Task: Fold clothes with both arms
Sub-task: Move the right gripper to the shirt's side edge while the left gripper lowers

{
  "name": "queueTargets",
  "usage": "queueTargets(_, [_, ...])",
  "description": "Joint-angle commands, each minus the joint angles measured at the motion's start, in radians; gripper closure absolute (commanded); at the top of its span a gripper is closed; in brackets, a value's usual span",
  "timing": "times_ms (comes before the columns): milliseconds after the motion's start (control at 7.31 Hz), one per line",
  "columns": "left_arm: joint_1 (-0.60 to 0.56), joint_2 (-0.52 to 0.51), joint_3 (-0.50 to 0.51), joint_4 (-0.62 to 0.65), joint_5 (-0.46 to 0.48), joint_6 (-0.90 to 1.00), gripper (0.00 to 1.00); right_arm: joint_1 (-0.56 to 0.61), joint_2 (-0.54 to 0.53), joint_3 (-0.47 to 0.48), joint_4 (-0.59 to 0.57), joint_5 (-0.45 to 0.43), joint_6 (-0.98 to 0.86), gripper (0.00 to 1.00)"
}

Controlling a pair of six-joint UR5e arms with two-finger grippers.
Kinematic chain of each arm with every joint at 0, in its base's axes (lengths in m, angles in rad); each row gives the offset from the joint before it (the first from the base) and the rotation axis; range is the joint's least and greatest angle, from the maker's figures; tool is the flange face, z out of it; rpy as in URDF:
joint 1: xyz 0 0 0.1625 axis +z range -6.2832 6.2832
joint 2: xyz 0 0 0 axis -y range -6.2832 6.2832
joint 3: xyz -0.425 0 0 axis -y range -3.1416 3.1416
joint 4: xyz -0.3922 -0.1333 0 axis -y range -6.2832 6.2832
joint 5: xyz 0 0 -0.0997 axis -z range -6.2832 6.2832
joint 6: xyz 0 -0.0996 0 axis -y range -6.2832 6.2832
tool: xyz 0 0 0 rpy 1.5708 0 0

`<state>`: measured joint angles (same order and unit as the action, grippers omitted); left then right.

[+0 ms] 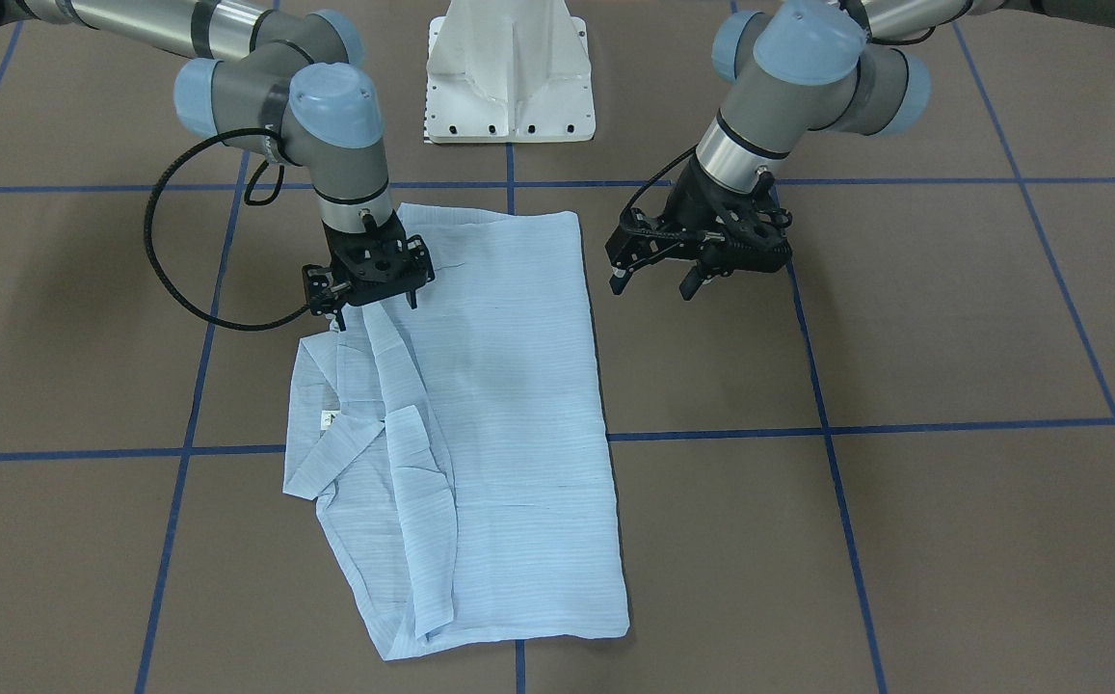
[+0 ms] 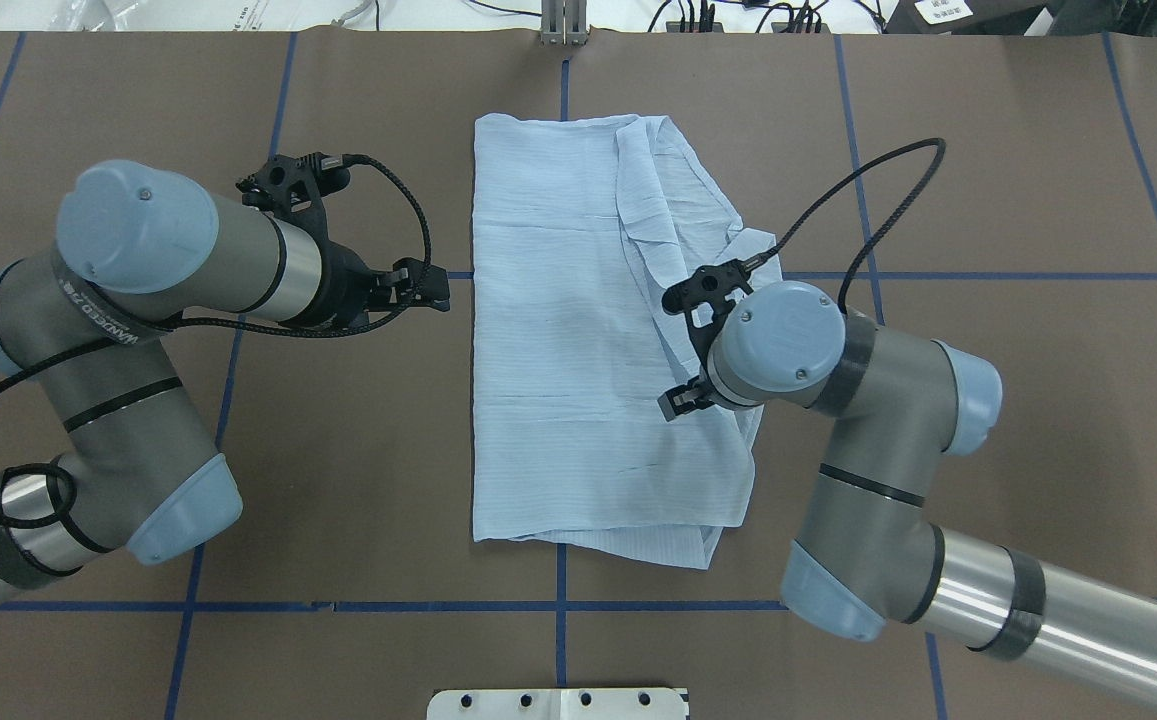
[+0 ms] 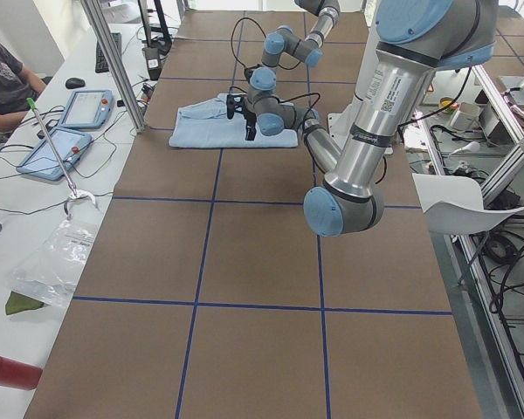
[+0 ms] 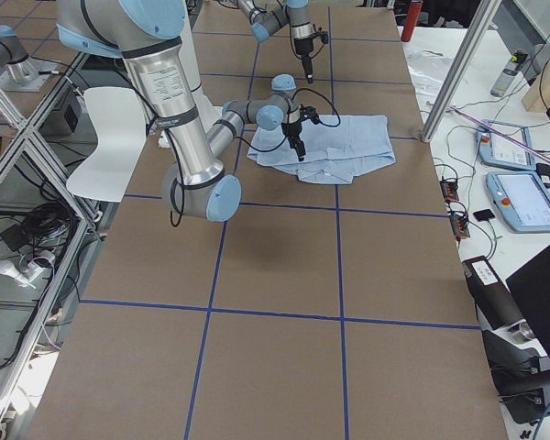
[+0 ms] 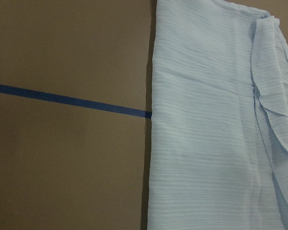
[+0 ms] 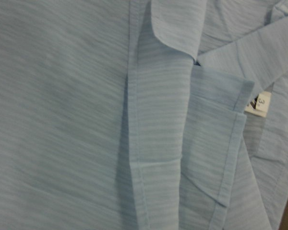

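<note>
Flat on the brown, blue-taped desk [image 1: 904, 540], folded into a long strip: thin pale-blue striped button-up shirt [image 1: 518, 386], sleeve and collar [image 1: 335, 458] bunched along one long side, white neck label [image 1: 331, 419] showing. Over that collar side of the shirt, towards its robot end, grey metal-tube right arm [image 1: 326, 106] pointing down, right jaws apart and low over the cloth; cannot tell whether touching. Just beside the shirt's straight opposite edge, off the cloth, grey metal-tube left arm [image 1: 788, 67], left jaws apart, nothing between. Beyond the shirt's robot end, white pedestal base [image 1: 509, 77]
</note>
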<state>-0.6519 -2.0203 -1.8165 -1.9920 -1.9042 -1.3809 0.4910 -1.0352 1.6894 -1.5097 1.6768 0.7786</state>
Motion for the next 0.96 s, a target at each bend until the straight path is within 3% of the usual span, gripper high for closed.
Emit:
queueTargets(0, [0.000,0.000,0.006,-0.002,0.001,0.000,0.00,0.006,0.043,-0.068,0.000,-0.009,-0.042,0.00])
queueTargets(820, [0.002,-0.005,0.008,-0.004,0.001,-0.004,0.00,0.058,0.023,-0.086,-0.007,0.004,-0.116,0.00])
